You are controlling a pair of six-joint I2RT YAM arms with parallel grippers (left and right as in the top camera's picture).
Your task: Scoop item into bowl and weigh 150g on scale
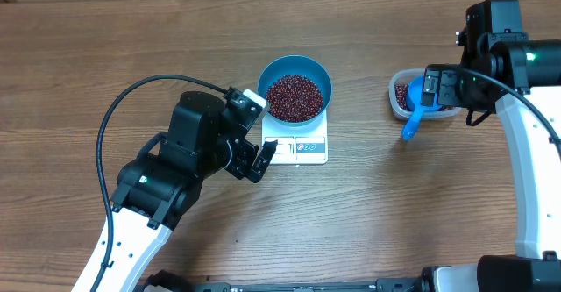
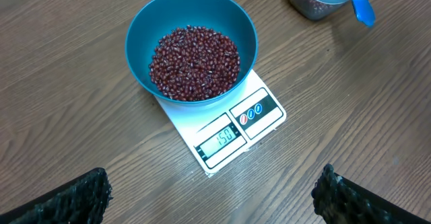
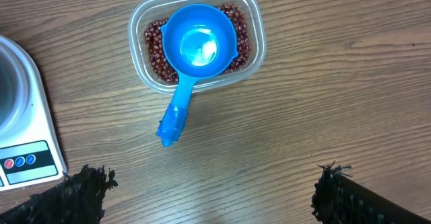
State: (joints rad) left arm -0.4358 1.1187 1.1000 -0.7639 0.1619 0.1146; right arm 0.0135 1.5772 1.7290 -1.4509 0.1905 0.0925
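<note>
Beans [image 1: 294, 97]: heaped in the blue bowl [image 1: 298, 64], centre of the overhead frame, on the scale [image 1: 302, 146].
Left claw [image 2: 212, 192]: spread wide, empty, tilted down at the scale's lower-left.
Right claw [image 3: 209, 192]: spread wide, empty, above the tub [image 3: 252, 46] and scoop [image 3: 195, 46], upper right.

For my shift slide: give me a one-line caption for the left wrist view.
Blue bowl of red-brown beans on the white scale, display reading 150; clear tub and blue scoop beyond.
</note>
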